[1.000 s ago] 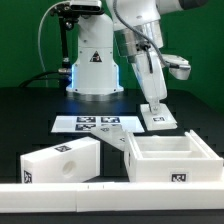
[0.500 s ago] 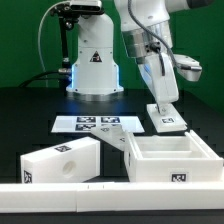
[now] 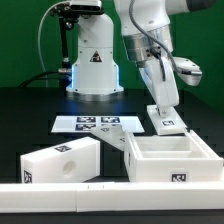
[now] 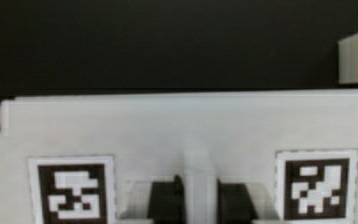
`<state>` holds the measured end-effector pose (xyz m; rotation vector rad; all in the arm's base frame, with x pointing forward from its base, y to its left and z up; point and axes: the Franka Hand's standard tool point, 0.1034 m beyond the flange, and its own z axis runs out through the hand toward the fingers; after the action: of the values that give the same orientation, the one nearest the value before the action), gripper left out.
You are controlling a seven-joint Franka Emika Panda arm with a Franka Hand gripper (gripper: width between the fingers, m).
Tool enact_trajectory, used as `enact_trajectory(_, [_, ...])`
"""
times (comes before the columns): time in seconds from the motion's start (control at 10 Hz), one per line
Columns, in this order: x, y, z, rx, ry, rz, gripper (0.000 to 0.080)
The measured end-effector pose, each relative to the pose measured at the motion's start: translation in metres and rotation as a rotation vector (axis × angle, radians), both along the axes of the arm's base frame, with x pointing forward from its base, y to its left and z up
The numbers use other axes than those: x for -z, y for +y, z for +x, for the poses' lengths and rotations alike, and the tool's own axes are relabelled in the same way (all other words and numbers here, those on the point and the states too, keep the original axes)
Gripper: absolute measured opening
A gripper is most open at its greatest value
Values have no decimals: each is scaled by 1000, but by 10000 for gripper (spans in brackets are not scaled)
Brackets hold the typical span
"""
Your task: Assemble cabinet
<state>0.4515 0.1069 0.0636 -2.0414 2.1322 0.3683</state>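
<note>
Gripping the panel [image 3: 164, 121] by its top, jaws closed, the tool [image 3: 157, 104] holds it tilted, likely for joining the box [image 3: 155, 170]

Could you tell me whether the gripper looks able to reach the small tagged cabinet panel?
Probably yes: the gripper hangs right at the small cabinet panel, with nothing visible between.

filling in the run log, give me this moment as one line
gripper: low at small cabinet panel, grip unclear | open cabinet box: not held | cabinet block: not held
</note>
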Motion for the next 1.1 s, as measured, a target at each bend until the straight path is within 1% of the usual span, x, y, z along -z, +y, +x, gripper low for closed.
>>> enact_trajectory(0.1, [-7,-2,10,9,-10,10,67])
enact_trajectory(0.2, [-8,-5,14,18,-23,12,67])
enact_trajectory(0.4, [-8,-10,15,33,-25,15,67])
enact_trajectory(1.1, [0,-7,12,20,-7,9,67])
